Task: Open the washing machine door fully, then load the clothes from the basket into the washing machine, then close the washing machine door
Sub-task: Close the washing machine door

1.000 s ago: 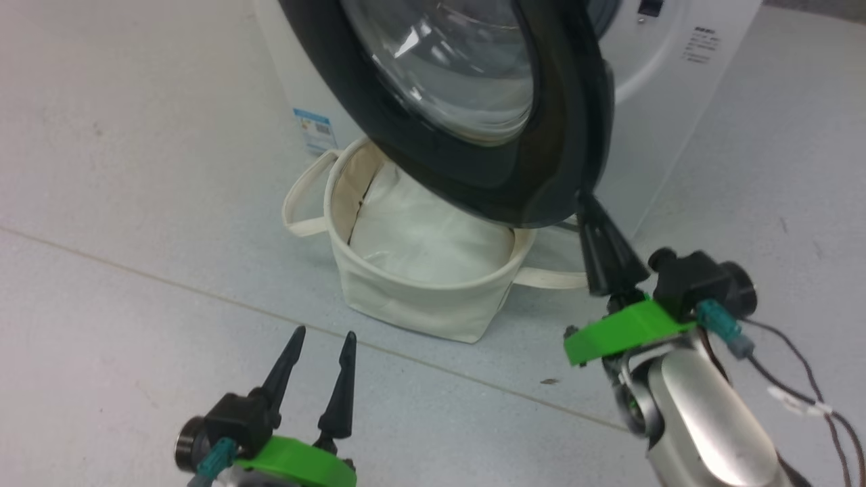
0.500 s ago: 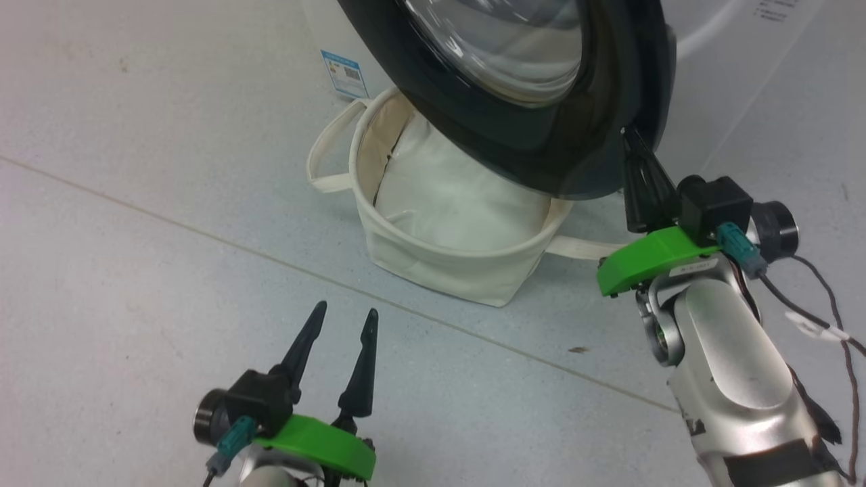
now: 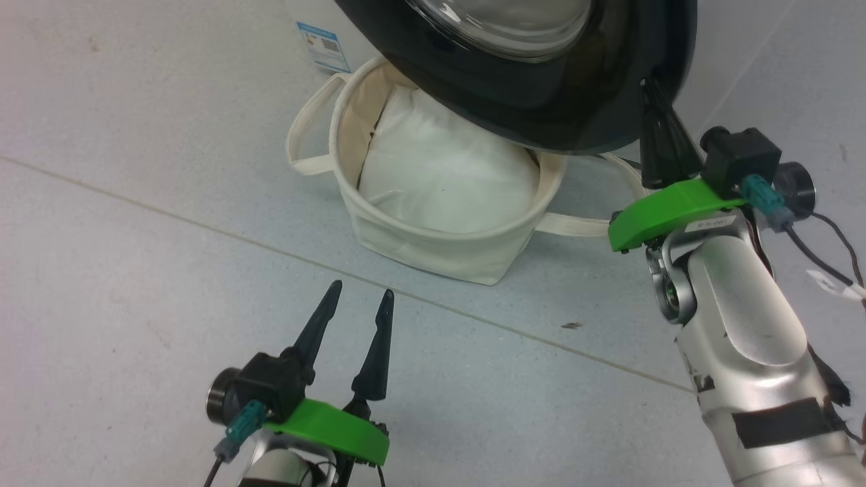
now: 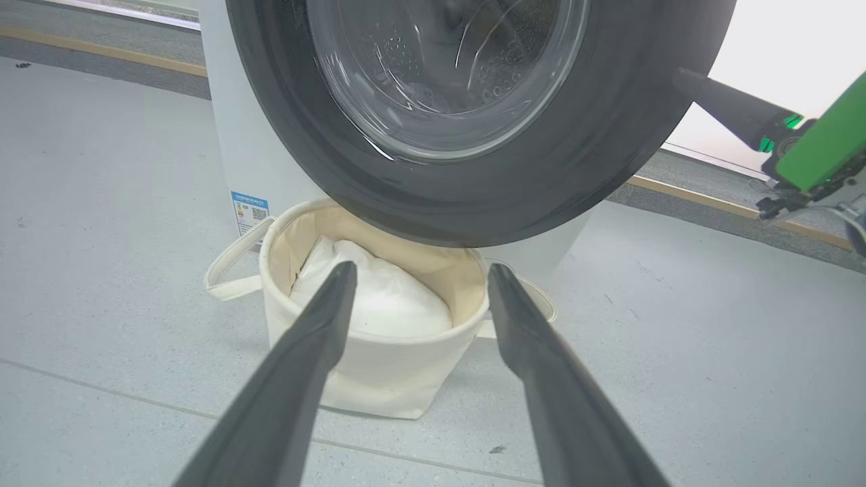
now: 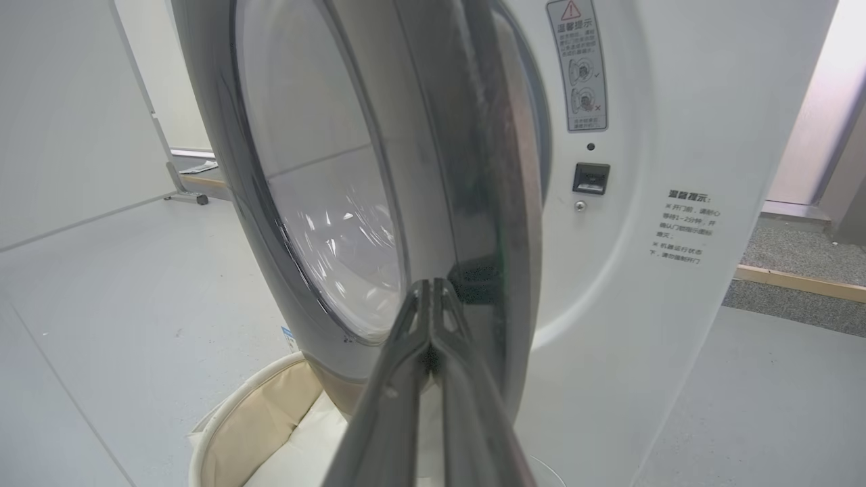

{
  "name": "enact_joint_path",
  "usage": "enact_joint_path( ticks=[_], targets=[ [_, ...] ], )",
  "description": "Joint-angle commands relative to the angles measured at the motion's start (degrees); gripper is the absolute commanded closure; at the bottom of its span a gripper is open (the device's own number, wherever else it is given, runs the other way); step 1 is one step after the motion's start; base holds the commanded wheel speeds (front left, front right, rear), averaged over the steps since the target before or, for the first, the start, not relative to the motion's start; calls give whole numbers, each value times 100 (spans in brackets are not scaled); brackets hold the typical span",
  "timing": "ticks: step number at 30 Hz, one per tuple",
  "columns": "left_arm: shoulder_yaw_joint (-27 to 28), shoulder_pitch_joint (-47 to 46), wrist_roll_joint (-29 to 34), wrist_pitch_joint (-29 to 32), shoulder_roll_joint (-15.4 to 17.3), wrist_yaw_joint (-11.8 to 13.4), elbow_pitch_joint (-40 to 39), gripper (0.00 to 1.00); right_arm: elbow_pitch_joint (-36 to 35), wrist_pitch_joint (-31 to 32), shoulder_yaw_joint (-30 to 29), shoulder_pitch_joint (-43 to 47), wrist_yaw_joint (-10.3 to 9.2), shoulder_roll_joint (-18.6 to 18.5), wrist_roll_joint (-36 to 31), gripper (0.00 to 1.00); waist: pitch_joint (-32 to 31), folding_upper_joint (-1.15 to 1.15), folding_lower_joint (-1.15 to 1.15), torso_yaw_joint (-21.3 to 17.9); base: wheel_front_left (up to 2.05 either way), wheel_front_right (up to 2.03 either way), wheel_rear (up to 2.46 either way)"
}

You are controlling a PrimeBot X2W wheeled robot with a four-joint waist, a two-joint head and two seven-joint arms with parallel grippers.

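The washing machine door (image 3: pixel 541 101) stands swung out over the basket (image 3: pixel 433 247), which holds the white clothes. My right gripper (image 3: pixel 648 86) is shut, its tips against the door's free edge. In the right wrist view the door (image 5: pixel 467 169) is seen edge-on, ajar from the washing machine (image 5: pixel 649 135), with my right gripper (image 5: pixel 431 284) pressed to its rim. My left gripper (image 3: pixel 362 289) hangs open and holds nothing, well above the floor in front of the basket (image 4: pixel 379 379). The left wrist view looks forward and slightly down at the door (image 4: pixel 473 196) between the spread left gripper (image 4: pixel 421 267).
The latch socket (image 5: pixel 590 178) shows on the machine's front panel. A blue label (image 3: pixel 323 46) marks the machine's lower corner behind the basket. One basket handle (image 3: pixel 304 145) loops out left, another (image 3: pixel 582 226) lies toward my right arm. Grey floor lies all around.
The head camera has shifted, so the whole picture moved. My right gripper has stayed shut against the door's edge and moved with it. The left gripper stays open.
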Motion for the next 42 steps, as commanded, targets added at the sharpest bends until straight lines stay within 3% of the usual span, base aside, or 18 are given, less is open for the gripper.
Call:
enact_joint_path(
  ticks=[1, 14, 31, 42],
  targets=[
    [166, -123, 8, -27, 9, 38, -188, 0, -95, -70, 89, -246, -1, 74, 58, 100, -22, 0, -1, -73, 0, 0, 0],
    [-106, -343, 29, -27, 9, 31, -167, 0, 331, -70, -101, -826, -1, 74, 324, 100, 307, 0, -1, -303, 0, 0, 0],
    [-656, -758, -478, -27, 9, 335, -487, 0, 329, -70, -1232, -1837, -1, 74, -705, 100, 1276, 0, -1, 484, 0, 0, 0],
    [-718, -812, -534, -27, 9, 431, -441, 0, 186, -70, -1851, -2326, -1, 74, -982, 100, 1474, 0, -1, 551, 0, 0, 0]
  ],
)
